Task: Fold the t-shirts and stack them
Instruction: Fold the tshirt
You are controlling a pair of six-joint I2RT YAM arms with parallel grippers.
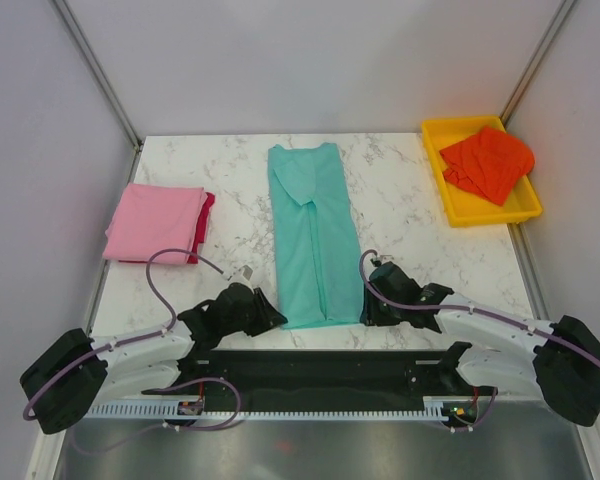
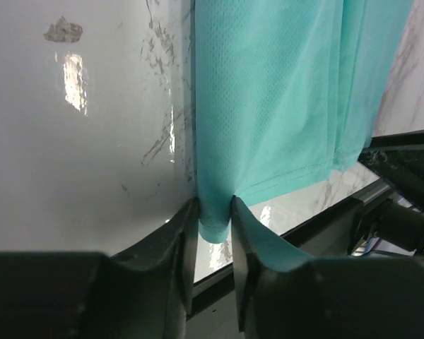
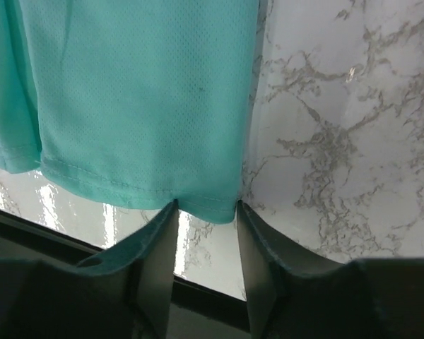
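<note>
The teal t-shirt (image 1: 315,235) lies folded into a long strip down the middle of the marble table. My left gripper (image 1: 270,318) is shut on its near left corner, and the cloth bunches between the fingers in the left wrist view (image 2: 213,212). My right gripper (image 1: 365,312) is at the near right corner, open, with the flat hem between its fingertips (image 3: 206,212). The pink t-shirt (image 1: 155,222) lies folded at the left on the crimson one (image 1: 208,212), of which only an edge shows. The orange-red t-shirt (image 1: 488,160) lies crumpled in the tray.
The yellow plastic tray (image 1: 450,205) stands at the far right corner. The table's near edge and a black rail (image 1: 320,365) run just to the near side of both grippers. White walls close in the table on three sides.
</note>
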